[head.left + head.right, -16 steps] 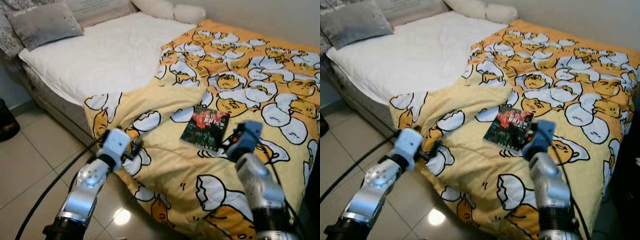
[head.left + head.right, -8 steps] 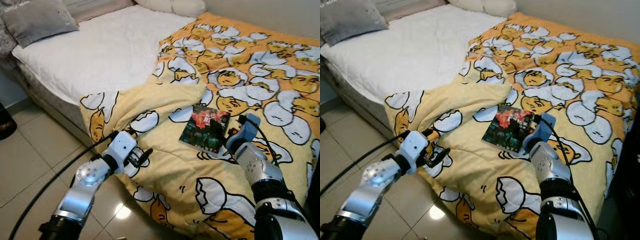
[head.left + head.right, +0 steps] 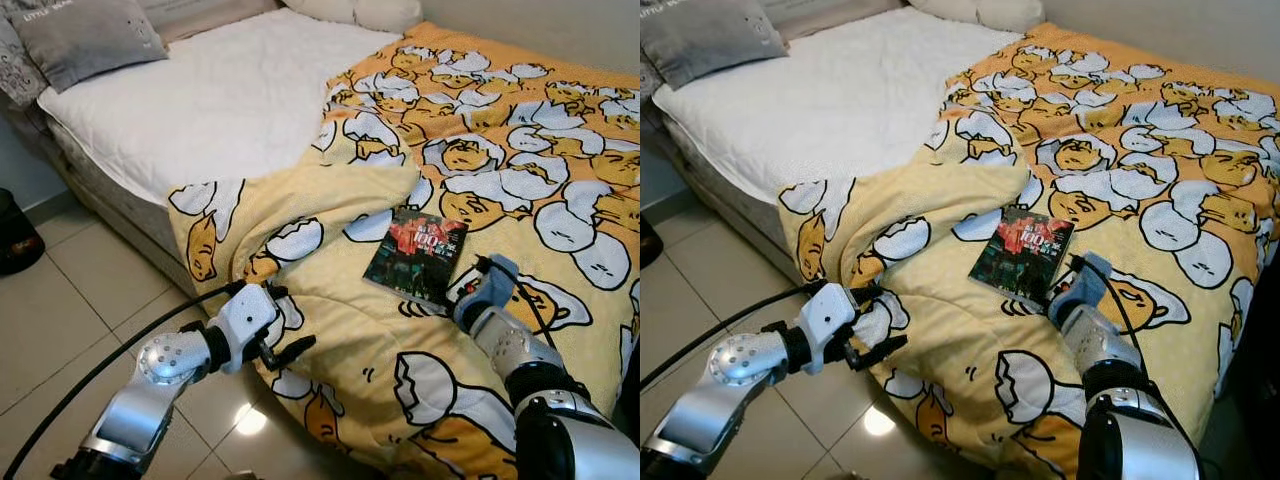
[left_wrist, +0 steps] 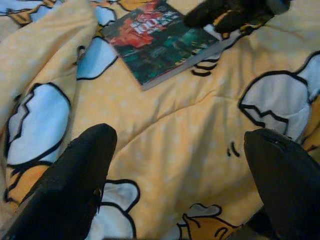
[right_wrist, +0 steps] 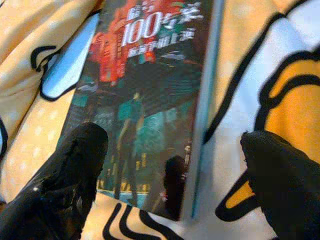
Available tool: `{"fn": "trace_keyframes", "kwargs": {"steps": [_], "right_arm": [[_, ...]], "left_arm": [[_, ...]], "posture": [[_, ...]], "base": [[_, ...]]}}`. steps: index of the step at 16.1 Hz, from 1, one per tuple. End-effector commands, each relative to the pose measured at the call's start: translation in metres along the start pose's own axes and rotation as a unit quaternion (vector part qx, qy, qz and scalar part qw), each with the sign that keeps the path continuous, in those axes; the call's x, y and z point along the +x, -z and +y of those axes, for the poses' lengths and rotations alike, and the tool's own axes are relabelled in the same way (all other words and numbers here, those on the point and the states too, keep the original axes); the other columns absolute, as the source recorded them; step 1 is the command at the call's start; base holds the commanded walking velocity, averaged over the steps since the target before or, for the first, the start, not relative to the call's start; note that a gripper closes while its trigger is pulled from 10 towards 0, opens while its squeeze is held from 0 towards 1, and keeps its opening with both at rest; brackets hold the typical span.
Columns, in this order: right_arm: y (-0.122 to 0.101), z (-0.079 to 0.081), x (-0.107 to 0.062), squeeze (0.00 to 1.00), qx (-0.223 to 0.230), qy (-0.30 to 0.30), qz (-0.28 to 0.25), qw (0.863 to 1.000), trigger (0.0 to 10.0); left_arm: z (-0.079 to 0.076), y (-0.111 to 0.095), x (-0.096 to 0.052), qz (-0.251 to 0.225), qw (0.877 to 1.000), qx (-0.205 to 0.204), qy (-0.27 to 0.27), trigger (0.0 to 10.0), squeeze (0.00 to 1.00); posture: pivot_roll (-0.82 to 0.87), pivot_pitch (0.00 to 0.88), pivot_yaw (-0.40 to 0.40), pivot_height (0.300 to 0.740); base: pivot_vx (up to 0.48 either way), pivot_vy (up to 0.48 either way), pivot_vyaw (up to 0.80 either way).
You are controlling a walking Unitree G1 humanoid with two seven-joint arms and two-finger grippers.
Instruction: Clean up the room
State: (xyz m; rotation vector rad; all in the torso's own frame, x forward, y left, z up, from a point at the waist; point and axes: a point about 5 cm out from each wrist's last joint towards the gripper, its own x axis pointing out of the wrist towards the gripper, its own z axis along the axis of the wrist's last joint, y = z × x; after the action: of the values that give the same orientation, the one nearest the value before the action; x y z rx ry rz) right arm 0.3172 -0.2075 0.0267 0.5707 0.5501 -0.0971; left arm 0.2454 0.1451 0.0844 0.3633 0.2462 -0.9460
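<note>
A dark paperback book (image 3: pixel 415 255) with a red and teal cover lies flat on the yellow egg-print duvet (image 3: pixel 500 150). My right gripper (image 5: pixel 170 167) is open, its two fingers spread on either side of the book's near corner, low over the duvet. In the left eye view its blue wrist (image 3: pixel 485 290) sits just right of the book. My left gripper (image 3: pixel 287 352) is open and points at the duvet's hanging edge by the bed's corner, with nothing between its fingers (image 4: pixel 85 170). The left wrist view also catches the book (image 4: pixel 155 40).
The duvet covers the bed's right half; the bare white sheet (image 3: pixel 220 100) and a grey pillow (image 3: pixel 85 35) lie at the left. A black cable (image 3: pixel 90 375) runs along my left arm to its gripper. A dark object (image 3: pixel 15 240) stands on the floor at far left.
My left gripper has swung right, toward the duvet's hanging edge. The right gripper has dropped lower at the book's near corner. The book has not moved.
</note>
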Motion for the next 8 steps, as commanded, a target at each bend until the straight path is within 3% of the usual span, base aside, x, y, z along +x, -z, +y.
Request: {"fn": "trace_keyframes", "kwargs": {"steps": [1, 8], "right_arm": [[-0.0034, 0.0053, 0.0018, 0.00, 0.036, -0.020, 0.004, 0.999, 10.0], [-0.0080, 0.0097, 0.0021, 0.00, 0.065, -0.074, -0.009, 0.995, 10.0]], "left_arm": [[-0.0026, -0.0017, -0.0020, 0.003, 1.000, -0.001, 0.012, 10.0, 0.88], [-0.0052, -0.0050, -0.0061, 0.009, 1.000, 0.001, 0.026, 10.0, 0.88]], "posture": [[0.03, 0.088, 0.018, 0.740], [0.04, 0.117, 0.005, 0.740]], "base": [[0.000, 0.000, 0.00], [0.000, 0.000, 0.00]]}}
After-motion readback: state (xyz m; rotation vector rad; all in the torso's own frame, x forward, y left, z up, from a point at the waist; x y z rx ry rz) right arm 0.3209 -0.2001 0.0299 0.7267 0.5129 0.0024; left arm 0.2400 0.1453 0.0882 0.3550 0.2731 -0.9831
